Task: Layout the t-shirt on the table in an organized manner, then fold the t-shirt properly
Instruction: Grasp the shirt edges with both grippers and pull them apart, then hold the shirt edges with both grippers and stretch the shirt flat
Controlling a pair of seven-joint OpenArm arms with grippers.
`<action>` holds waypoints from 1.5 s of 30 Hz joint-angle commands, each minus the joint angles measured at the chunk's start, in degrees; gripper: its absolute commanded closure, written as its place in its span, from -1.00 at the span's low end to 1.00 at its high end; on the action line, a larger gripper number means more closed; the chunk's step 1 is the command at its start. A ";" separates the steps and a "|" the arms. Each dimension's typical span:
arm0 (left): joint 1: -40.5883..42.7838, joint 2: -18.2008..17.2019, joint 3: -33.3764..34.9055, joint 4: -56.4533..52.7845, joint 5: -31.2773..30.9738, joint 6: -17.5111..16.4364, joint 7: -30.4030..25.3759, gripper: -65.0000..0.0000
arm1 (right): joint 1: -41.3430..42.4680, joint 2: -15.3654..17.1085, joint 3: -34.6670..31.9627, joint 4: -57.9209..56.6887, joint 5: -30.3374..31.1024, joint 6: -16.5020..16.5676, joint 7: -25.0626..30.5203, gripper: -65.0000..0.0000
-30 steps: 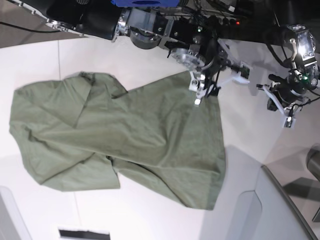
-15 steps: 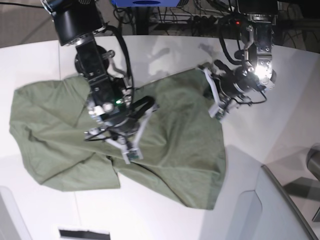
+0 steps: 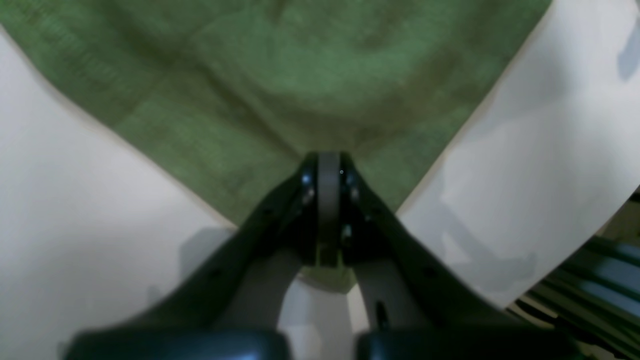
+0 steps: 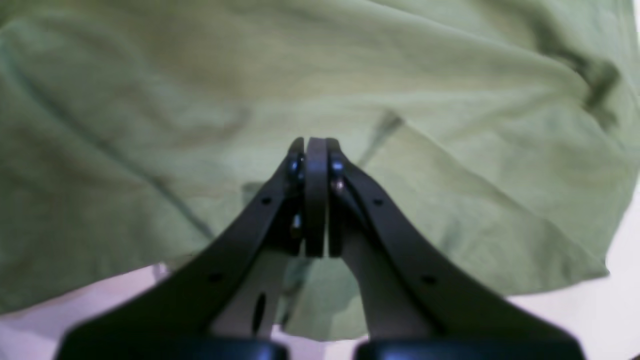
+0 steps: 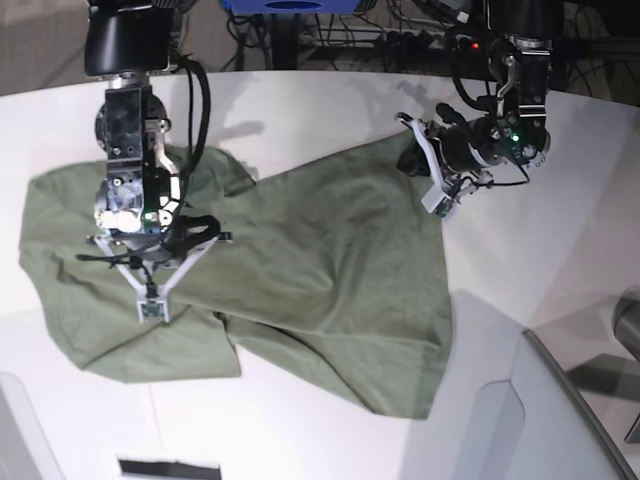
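The olive-green t-shirt (image 5: 320, 260) lies crumpled and skewed on the white table (image 5: 330, 110). My left gripper (image 5: 437, 203), on the right of the base view, sits at the shirt's far right edge. In the left wrist view its jaws are shut (image 3: 328, 165) and empty above a corner of the t-shirt (image 3: 300, 75). My right gripper (image 5: 150, 305) is over the shirt's left part, near a sleeve fold. The right wrist view shows it shut (image 4: 315, 150), tips above the t-shirt (image 4: 150, 100) near a crease.
A grey angled panel (image 5: 560, 420) with a dark edge fills the near right corner. A dark strip (image 5: 168, 467) lies at the near edge. Cables (image 5: 400, 40) run behind the table's far edge. A dark round object (image 5: 628, 325) sits at the right border.
Both arms came down from the far edge over the shirt. The right gripper then moved left from mid-shirt to the left part and shut. The left gripper stayed shut and moved in to the shirt's right edge.
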 commanded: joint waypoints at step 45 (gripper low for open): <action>8.12 -8.87 -0.62 11.69 3.16 1.21 3.40 1.00 | -3.13 6.66 28.32 -14.24 -0.32 -0.32 -0.28 1.00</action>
